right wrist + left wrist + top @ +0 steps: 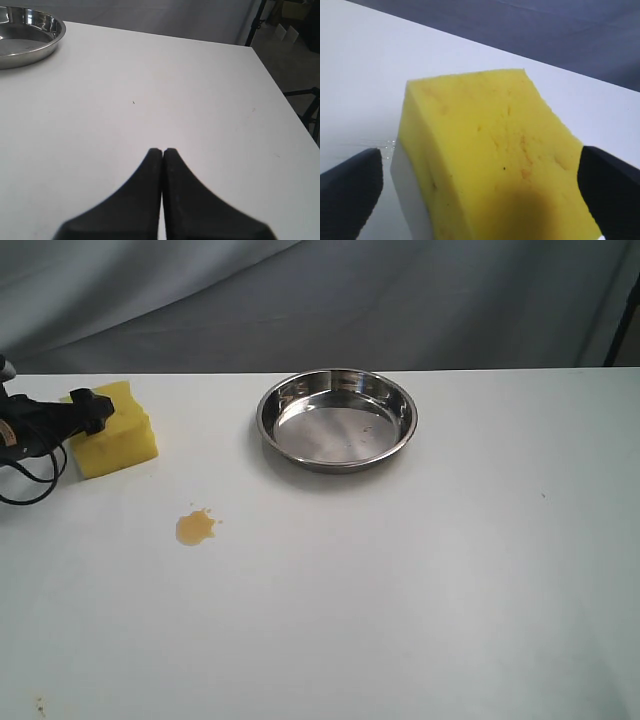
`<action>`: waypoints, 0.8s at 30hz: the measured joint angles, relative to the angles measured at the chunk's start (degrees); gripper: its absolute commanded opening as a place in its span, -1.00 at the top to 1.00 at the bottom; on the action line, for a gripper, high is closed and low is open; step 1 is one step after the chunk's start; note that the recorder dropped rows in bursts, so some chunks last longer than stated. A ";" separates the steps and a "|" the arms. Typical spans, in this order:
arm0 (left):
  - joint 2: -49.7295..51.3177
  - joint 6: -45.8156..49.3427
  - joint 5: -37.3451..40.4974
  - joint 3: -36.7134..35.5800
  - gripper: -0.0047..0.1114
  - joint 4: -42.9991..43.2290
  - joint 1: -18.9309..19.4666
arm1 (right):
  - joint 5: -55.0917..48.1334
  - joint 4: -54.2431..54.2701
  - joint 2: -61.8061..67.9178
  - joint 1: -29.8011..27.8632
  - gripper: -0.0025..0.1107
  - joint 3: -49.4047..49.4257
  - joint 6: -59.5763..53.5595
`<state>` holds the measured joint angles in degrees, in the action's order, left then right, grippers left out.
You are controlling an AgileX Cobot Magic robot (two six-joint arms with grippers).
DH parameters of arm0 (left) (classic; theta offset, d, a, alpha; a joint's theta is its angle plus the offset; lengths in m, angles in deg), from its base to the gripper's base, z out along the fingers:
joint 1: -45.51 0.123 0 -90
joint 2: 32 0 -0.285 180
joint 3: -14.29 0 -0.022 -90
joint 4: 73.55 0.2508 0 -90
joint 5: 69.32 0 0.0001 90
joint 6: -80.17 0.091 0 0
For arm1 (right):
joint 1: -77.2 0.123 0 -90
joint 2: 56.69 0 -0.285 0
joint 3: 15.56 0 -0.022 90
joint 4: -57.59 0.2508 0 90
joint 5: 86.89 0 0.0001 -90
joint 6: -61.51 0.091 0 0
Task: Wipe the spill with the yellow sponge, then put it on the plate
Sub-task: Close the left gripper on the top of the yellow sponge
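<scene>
The yellow sponge (118, 438) rests on the white table at the far left. My left gripper (92, 412) reaches in from the left edge and stands open, with one black finger on either side of the block. In the left wrist view the yellow sponge (490, 150) fills the space between the fingers (351, 192); a gap shows on one side, while the other finger sits at the sponge's edge. The spill (195, 527), a small orange-brown blotch, lies in front of the sponge. The plate (337, 430) stands empty at the back centre. My right gripper (162, 150) is shut above bare table.
A grey curtain hangs behind the table. The table's right edge (280, 95) drops off to the floor, where dark stand legs show. The plate (35, 42) shows in a corner of the right wrist view. A cable loops under the left arm (30, 475).
</scene>
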<state>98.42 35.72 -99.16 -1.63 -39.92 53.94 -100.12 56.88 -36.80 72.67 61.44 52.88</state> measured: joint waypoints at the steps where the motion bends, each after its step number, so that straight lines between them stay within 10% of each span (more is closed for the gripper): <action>1: 0.09 -0.14 0.00 0.00 -0.88 0.00 0.00 | 0.00 0.00 0.00 0.00 0.96 0.00 0.00; 24: 0.22 -1.63 0.38 0.26 -0.88 1.32 -1.04 | 0.00 0.00 0.00 0.00 0.96 0.00 0.00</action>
<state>98.65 34.09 -98.77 -1.38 -38.60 52.90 -100.12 56.88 -36.80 72.67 61.44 52.88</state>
